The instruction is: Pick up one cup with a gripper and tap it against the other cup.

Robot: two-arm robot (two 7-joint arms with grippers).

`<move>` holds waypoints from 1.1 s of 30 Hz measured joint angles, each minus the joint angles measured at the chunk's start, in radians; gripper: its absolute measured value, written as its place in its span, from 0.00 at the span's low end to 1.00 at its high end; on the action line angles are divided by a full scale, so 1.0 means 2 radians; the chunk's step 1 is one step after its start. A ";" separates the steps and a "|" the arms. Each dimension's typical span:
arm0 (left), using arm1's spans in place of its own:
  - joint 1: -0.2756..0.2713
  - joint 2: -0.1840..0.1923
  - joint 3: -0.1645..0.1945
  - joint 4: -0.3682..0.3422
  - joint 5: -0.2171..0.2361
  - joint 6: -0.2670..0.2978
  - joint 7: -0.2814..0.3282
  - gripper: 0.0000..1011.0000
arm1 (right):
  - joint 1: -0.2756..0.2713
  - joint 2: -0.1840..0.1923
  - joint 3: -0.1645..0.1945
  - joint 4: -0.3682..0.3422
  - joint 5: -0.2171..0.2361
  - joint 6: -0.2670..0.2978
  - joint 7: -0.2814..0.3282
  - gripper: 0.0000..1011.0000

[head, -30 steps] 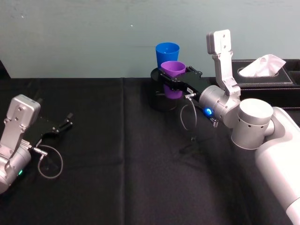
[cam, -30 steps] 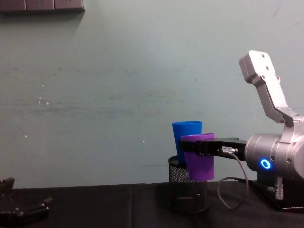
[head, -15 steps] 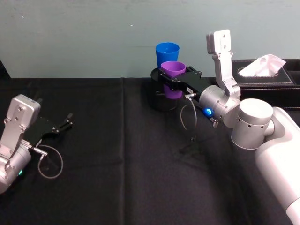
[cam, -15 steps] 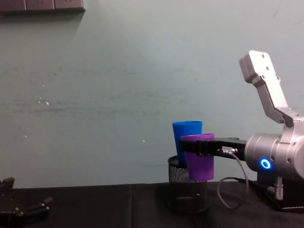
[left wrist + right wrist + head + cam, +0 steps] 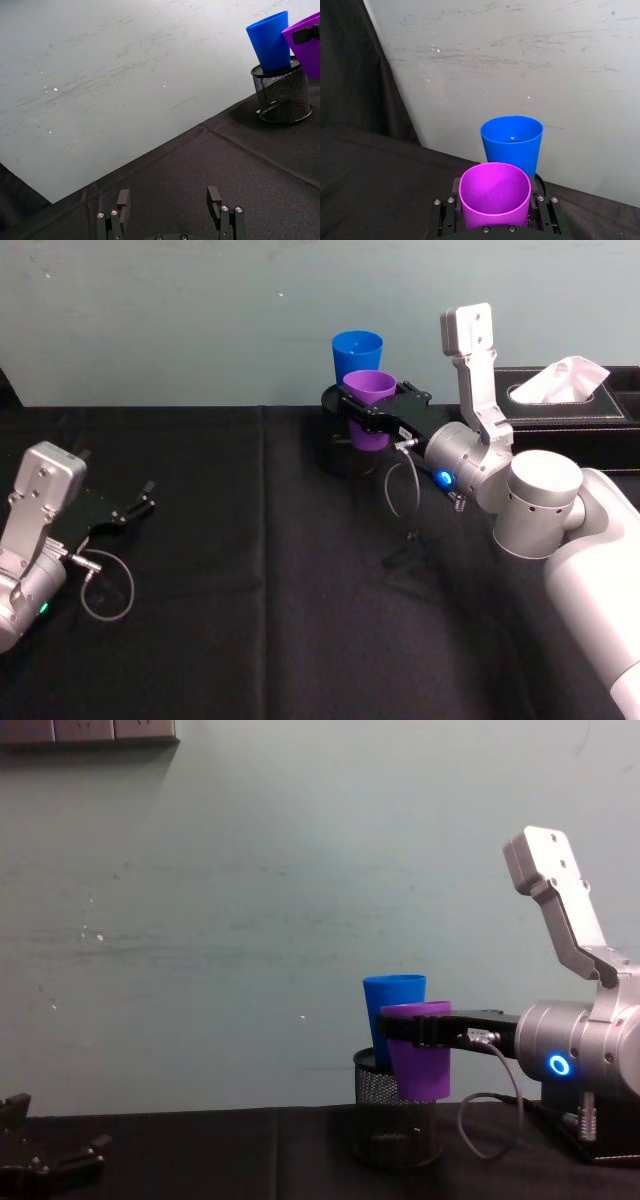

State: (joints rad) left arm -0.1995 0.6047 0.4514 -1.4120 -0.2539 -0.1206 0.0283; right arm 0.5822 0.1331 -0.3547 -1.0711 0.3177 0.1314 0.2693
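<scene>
Black-clothed table (image 5: 250,570), wall behind. Right arm reaches out over the table's far side, and next to nothing has shifted over the last second: same pose, same height, cups in the same relation. I read that as a pause at or near the tap point, not a move in progress. Tissue box (image 5: 565,405) sits off to the hand's outer side, behind the wrist and not involved. Mesh pot (image 5: 281,97) stands under and just beyond the fingertips, with the blue cup (image 5: 357,352) upright in it, straight ahead of the hand. Right gripper (image 5: 360,412) is clamped across the purple cup (image 5: 370,388), one finger on each side below the rim, the cup upright, mouth up and clear of the table. From the right wrist the purple rim sits just short of the blue cup's wall. From the chest the two overlap. Whether they touch I cannot tell. Judgement: the pick-up is done. If contact has not been made, only a small nudge forward is left. The risk is pushing the blue cup over in its pot. Left gripper (image 5: 135,508) is parked well away on the robot's own left, low over the cloth, fingers spread and holding nothing, also unmoved.
</scene>
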 joint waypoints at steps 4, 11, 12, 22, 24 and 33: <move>0.000 0.000 0.000 0.000 0.000 0.000 0.000 0.99 | 0.000 0.000 0.000 0.000 0.000 0.000 0.000 0.72; 0.000 0.000 0.000 0.000 0.000 0.000 0.000 0.99 | 0.000 0.000 0.000 0.000 0.000 0.000 0.000 0.72; 0.000 0.000 0.000 0.000 0.000 0.000 0.000 0.99 | 0.000 0.000 0.000 0.000 0.000 0.000 0.000 0.72; 0.000 0.000 0.000 0.000 0.000 0.000 0.000 0.99 | 0.000 0.000 0.000 0.000 0.000 0.000 0.000 0.72; 0.000 0.000 0.000 0.000 0.000 0.000 0.000 0.99 | 0.000 0.000 0.000 0.000 0.000 0.000 0.000 0.72; 0.000 0.000 0.000 0.000 0.000 0.000 0.000 0.99 | 0.000 0.000 0.000 0.000 0.000 0.000 0.000 0.72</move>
State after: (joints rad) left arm -0.1995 0.6047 0.4514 -1.4120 -0.2539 -0.1205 0.0283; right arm 0.5822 0.1331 -0.3547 -1.0711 0.3177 0.1314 0.2693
